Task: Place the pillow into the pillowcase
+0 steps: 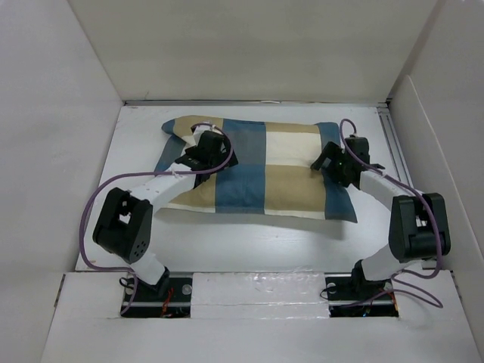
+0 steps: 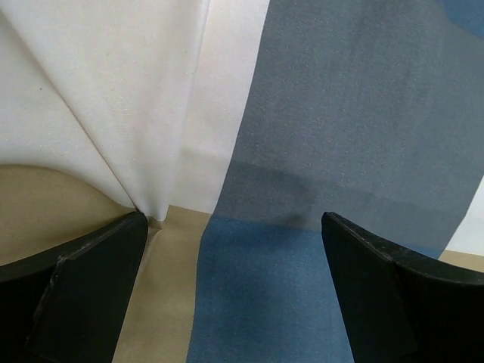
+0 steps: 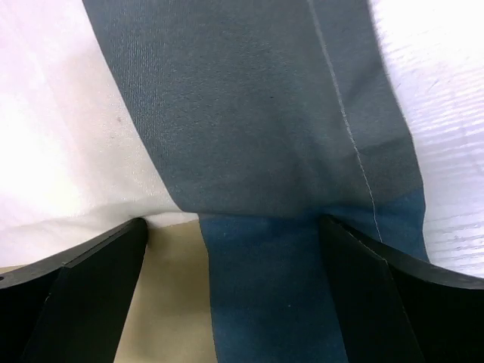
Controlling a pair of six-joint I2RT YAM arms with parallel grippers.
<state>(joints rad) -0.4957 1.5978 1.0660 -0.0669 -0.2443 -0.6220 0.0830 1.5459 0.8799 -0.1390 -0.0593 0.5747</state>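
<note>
The pillowcase (image 1: 272,170), in blue, tan and cream checks, lies plump across the middle of the table, with its left end (image 1: 178,130) flatter and rumpled. The white pillow is out of sight in every view. My left gripper (image 1: 203,155) is open, fingers spread wide and pressed down onto the left part of the pillowcase (image 2: 302,113); the cloth puckers at the left fingertip (image 2: 132,227). My right gripper (image 1: 333,165) is open too, resting on the blue band at the right end of the pillowcase (image 3: 249,136), with flat cloth between the fingers.
White walls (image 1: 249,45) close in the table (image 1: 249,238) at the back and both sides. A metal rail (image 1: 393,144) runs along the table's right edge. Purple cables (image 1: 98,197) loop off both arms. A raised white ledge (image 1: 249,283) fronts the arm bases.
</note>
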